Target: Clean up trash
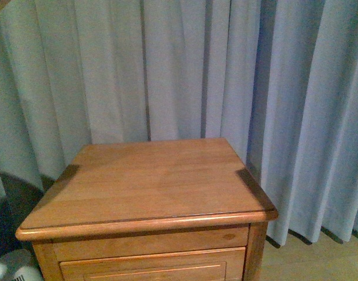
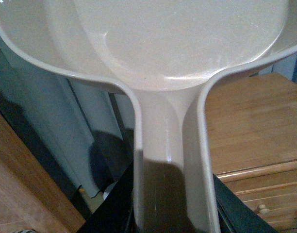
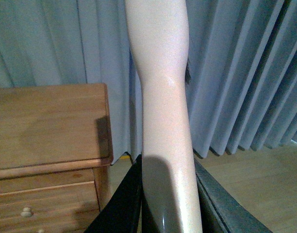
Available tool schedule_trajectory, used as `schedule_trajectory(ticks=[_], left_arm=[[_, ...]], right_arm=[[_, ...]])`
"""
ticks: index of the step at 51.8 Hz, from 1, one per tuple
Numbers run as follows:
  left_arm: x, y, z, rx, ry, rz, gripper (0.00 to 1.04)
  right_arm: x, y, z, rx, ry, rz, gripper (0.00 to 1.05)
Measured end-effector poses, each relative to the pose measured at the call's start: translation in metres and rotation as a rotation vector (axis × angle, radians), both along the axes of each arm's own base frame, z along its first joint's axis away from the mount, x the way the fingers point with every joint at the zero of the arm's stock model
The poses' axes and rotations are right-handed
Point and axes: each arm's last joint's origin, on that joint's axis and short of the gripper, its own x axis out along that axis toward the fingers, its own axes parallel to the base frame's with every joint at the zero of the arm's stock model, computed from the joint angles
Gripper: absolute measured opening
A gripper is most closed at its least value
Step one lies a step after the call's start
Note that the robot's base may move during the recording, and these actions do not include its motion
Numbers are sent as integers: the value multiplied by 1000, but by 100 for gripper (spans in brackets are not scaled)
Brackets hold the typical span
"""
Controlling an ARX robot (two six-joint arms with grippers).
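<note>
The trash is out of view in every frame. My left gripper is shut on the handle of the pink dustpan, whose wide pan fills that wrist view and shows nothing inside it. My right gripper is shut on the pale pink brush handle, which stands upright in front of the curtain; a tuft of dark bristles peeks out behind it. Neither arm shows in the front view, where the wooden nightstand top lies bare.
The nightstand has drawers with small knobs and stands between the two arms. Grey-blue curtains hang behind it down to the wooden floor. A white object sits low at the nightstand's left.
</note>
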Motion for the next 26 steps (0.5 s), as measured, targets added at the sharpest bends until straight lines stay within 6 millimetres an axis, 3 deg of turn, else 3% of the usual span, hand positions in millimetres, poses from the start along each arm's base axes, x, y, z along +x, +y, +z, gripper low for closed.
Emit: schedule_trajectory(ticks=[26], left_arm=[[0,-1,0,0,2,-18,26]], right_arm=[[0,-1,0,8,-4,-10,22]])
